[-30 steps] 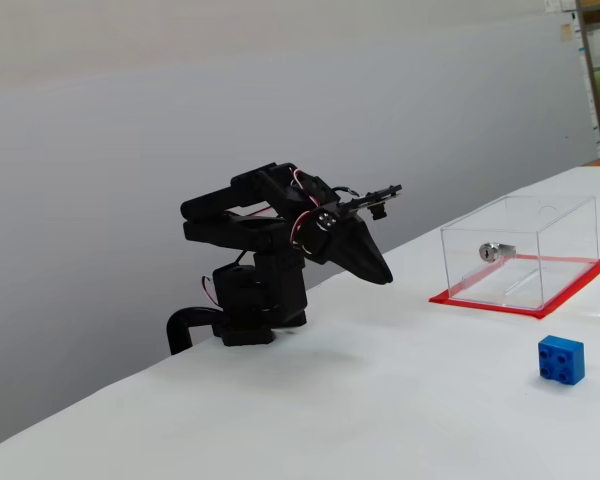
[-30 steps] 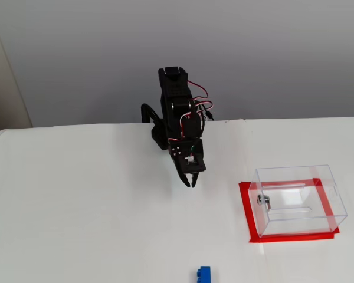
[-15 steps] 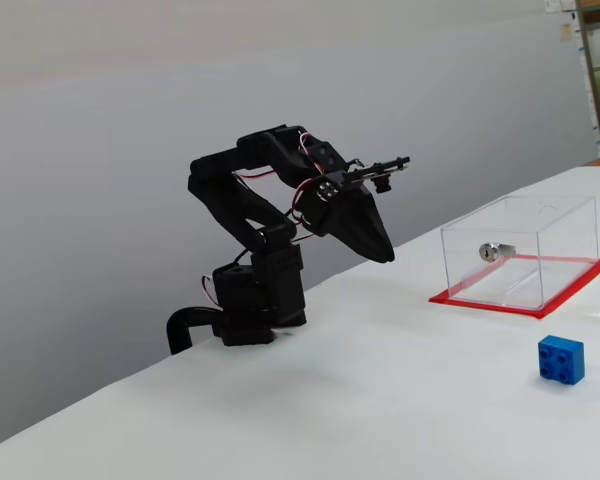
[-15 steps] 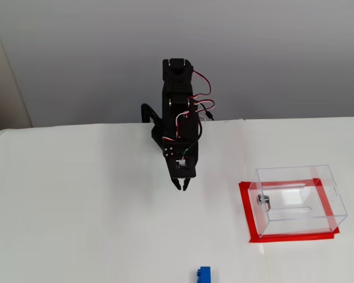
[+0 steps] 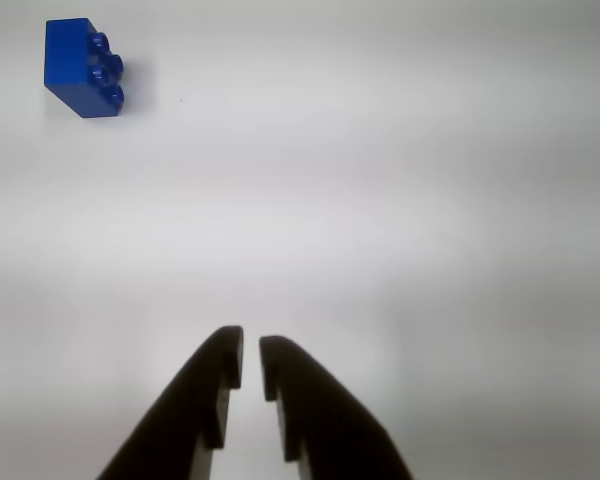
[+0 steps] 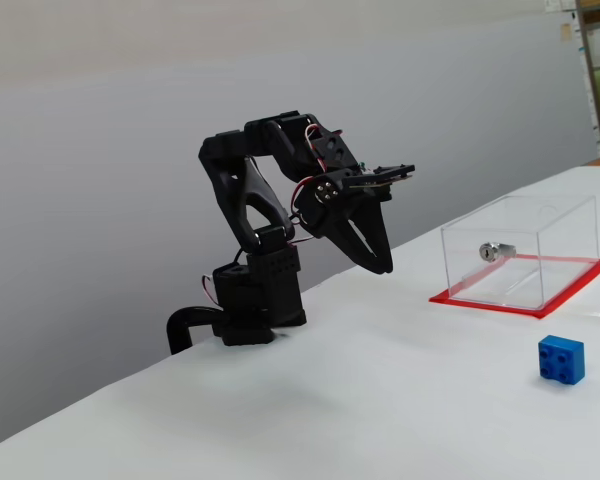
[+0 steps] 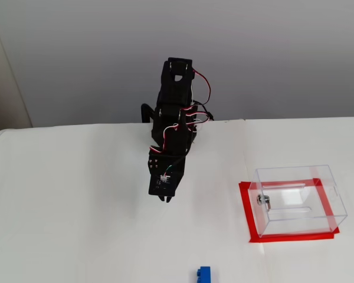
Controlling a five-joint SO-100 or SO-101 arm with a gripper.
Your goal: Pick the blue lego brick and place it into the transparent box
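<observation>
In the wrist view the gripper (image 5: 250, 352) rises from the bottom centre of the frame, its two dark fingers (image 5: 212, 385) almost together with only a narrow slit between the tips, holding nothing above the white table (image 5: 400, 200). The blue lego brick (image 5: 84, 68) lies in the upper left corner, well apart. In a fixed view the brick (image 6: 561, 359) sits lower right, near the transparent box (image 6: 520, 252) at the right.
</observation>
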